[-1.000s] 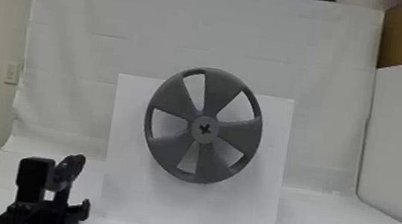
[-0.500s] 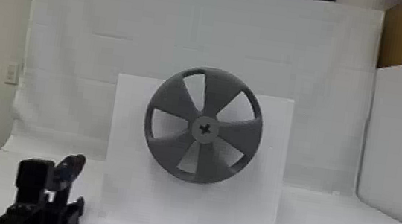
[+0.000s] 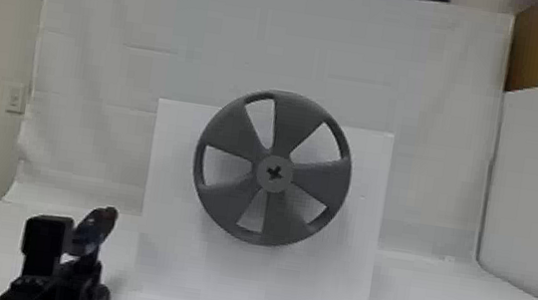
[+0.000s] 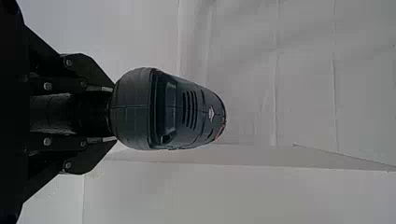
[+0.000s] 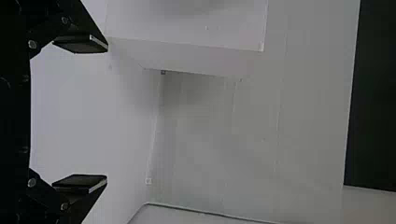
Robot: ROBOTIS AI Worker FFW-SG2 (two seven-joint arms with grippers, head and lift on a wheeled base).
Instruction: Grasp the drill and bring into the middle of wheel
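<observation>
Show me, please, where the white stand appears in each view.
Head view: the stand is in the middle, behind the wheel.
Left wrist view: on the robot's right of the drill.
Right wrist view: ahead of the right gripper, toward the robot's left.
Shared landmark: the white backdrop behind the stand.

Smooth, matt plastic wheel [image 3: 273, 183]

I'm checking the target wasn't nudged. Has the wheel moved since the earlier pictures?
No. In the head view, the wheel keeps its place against the white board, shifting neither way.
</observation>
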